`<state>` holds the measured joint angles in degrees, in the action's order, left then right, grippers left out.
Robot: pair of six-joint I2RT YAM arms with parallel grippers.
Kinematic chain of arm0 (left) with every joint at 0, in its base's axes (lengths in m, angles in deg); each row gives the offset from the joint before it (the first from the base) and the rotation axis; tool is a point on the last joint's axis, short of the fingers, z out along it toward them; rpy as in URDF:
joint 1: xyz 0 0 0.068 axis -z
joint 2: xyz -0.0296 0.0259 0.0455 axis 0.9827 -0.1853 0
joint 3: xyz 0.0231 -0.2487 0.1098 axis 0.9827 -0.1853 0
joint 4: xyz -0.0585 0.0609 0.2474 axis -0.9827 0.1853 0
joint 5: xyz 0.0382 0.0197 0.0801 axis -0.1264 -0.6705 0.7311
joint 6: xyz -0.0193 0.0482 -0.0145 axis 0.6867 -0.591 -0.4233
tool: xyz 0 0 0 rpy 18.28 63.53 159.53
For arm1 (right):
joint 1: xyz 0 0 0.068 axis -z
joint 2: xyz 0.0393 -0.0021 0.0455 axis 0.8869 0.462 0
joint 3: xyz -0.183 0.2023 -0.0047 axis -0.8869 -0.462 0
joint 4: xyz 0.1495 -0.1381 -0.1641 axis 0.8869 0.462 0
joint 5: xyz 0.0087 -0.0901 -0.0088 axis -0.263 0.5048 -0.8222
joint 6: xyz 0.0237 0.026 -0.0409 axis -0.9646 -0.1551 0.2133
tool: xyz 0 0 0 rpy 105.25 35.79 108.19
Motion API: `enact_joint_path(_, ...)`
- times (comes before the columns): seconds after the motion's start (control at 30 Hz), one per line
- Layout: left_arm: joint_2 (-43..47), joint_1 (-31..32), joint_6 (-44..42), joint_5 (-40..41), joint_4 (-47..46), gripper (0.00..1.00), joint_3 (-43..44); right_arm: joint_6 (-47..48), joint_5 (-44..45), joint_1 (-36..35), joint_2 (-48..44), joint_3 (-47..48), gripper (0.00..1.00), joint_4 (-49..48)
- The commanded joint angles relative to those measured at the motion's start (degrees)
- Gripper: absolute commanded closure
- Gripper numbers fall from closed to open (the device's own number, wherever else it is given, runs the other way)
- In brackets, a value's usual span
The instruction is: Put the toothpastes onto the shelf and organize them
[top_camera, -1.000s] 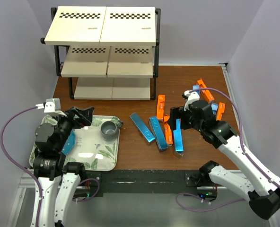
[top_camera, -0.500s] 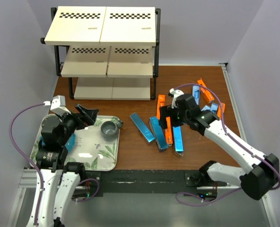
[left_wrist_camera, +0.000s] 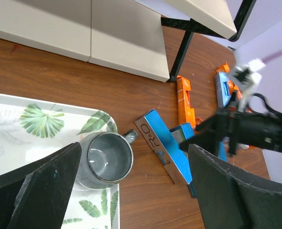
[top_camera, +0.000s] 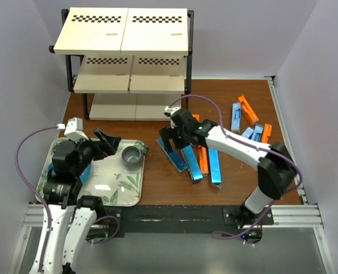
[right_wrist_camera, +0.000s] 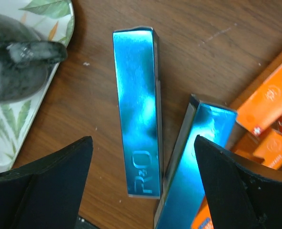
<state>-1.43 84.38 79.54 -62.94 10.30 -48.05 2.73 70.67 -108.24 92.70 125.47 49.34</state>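
Observation:
The shelf (top_camera: 123,43) stands at the back left with all three tiers bare; its lowest board shows in the left wrist view (left_wrist_camera: 122,38). Three metallic blue toothpastes (top_camera: 190,162) and some orange ones (top_camera: 203,160) lie mid-table. More light blue (top_camera: 236,117) and orange (top_camera: 249,108) boxes lie at the right. My right gripper (top_camera: 170,140) is open and hovers over the leftmost metallic blue box (right_wrist_camera: 138,109), with one finger on each side (right_wrist_camera: 142,143). My left gripper (top_camera: 109,140) is open and empty over the tray's far edge (left_wrist_camera: 134,148).
A leaf-patterned tray (top_camera: 123,191) lies at the front left with a grey mug (top_camera: 132,157) on its right corner. The mug also shows in the left wrist view (left_wrist_camera: 103,160). A blue plate (top_camera: 83,171) is mostly hidden under my left arm. Walls close in both sides.
My right arm has swung left from the boxes at the right to above the leftmost metallic blue box. My left gripper has shifted slightly to the right.

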Motion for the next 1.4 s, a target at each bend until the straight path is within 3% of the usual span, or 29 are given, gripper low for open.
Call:
enact_joint_path(0.0,0.9,1.2,-0.5,-1.6,-0.2,0.00,0.5,-0.4,2.9,-1.3,8.0,7.5,0.11,-0.3)
enact_joint_path(0.33,1.4,4.0,-1.5,-1.6,0.5,0.00,-0.3,-0.3,5.2,-3.3,22.2,17.2,0.25,2.6)
enact_joint_path(0.53,1.0,5.5,-1.8,-2.3,-0.2,0.00,-1.2,-1.3,6.9,-3.7,24.7,17.3,0.35,4.3)
enact_joint_path(0.67,0.6,6.1,-1.9,-3.6,-1.4,0.00,-2.0,-2.9,7.3,-3.8,23.5,15.4,0.55,4.0)
enact_joint_path(0.73,0.1,6.4,-1.8,-4.5,-2.1,0.00,-2.4,-4.9,7.2,-3.7,20.4,12.5,0.66,3.4)
enact_joint_path(0.9,-1.5,6.9,-2.6,-5.4,-2.9,0.00,-2.4,-12.7,6.6,-3.6,12.0,6.2,0.77,-1.1)
enact_joint_path(1.17,-7.3,7.7,-0.5,-10.5,-7.3,0.00,-2.2,-30.6,1.7,0.2,-6.8,-9.3,0.79,-13.3)
enact_joint_path(1.37,-9.9,10.0,2.5,-11.6,-13.1,0.00,-2.9,-42.0,2.9,5.1,-21.0,-18.9,0.80,-17.8)
